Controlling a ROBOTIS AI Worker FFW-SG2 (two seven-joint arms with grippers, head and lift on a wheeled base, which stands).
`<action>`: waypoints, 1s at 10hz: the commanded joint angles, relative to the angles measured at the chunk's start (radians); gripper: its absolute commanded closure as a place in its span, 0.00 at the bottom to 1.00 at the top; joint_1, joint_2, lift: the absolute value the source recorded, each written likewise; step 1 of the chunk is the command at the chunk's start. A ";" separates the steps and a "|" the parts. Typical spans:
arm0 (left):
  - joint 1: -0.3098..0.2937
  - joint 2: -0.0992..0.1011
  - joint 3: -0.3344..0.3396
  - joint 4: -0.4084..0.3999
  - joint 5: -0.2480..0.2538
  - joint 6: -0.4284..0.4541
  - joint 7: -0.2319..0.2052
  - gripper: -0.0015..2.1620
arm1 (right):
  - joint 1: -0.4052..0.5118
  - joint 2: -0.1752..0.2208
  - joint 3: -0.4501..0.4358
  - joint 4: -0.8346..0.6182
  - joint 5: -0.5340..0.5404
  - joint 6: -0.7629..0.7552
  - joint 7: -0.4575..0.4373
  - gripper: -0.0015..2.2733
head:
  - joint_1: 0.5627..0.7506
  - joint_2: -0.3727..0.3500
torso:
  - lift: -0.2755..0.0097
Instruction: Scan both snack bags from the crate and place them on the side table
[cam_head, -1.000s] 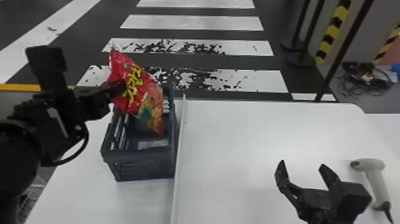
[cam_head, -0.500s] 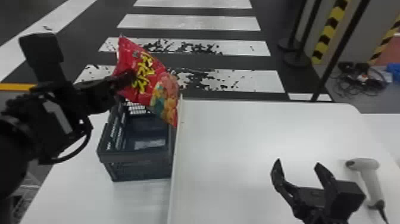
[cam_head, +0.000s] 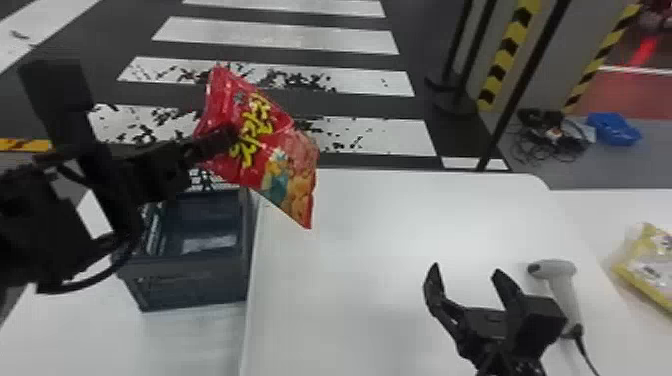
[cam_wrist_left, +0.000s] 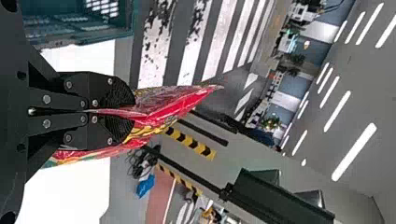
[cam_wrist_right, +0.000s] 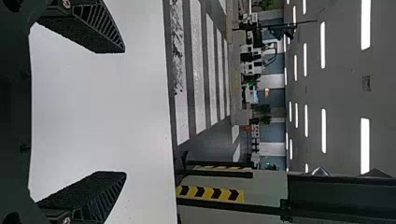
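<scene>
White tabletop (cam_head: 380, 220) spread right of the crate (cam_head: 192, 282). Above the tabletop's left edge, the left gripper (cam_head: 225, 140) clamped a red bag (cam_head: 280, 142); the right gripper (cam_head: 466, 270) stood with jaws apart. Pinched off-centre, the bag risked twisting loose.

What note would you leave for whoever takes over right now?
Left gripper: shut on the red snack bag, raised near the crate.
Right gripper: open, by the scanner.
Done: yellow bag lies at far right, probably already placed; its scan can't be confirmed.
Left: place the red bag on the side table, scanning first if needed.
</scene>
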 joint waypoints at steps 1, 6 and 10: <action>0.024 0.003 -0.009 0.041 0.044 -0.005 -0.019 0.99 | -0.004 0.000 -0.004 0.001 -0.004 0.002 -0.001 0.02 | 0.70 0.35 | 0.63; 0.061 -0.006 -0.092 0.186 0.050 -0.094 -0.103 0.99 | -0.025 0.003 -0.031 0.005 -0.012 -0.001 -0.001 0.02 | 0.70 0.27 | 0.63; 0.081 -0.020 -0.250 0.369 -0.016 -0.269 -0.153 0.99 | -0.033 0.006 -0.063 0.001 -0.023 -0.004 -0.001 0.02 | 0.70 0.14 | 0.63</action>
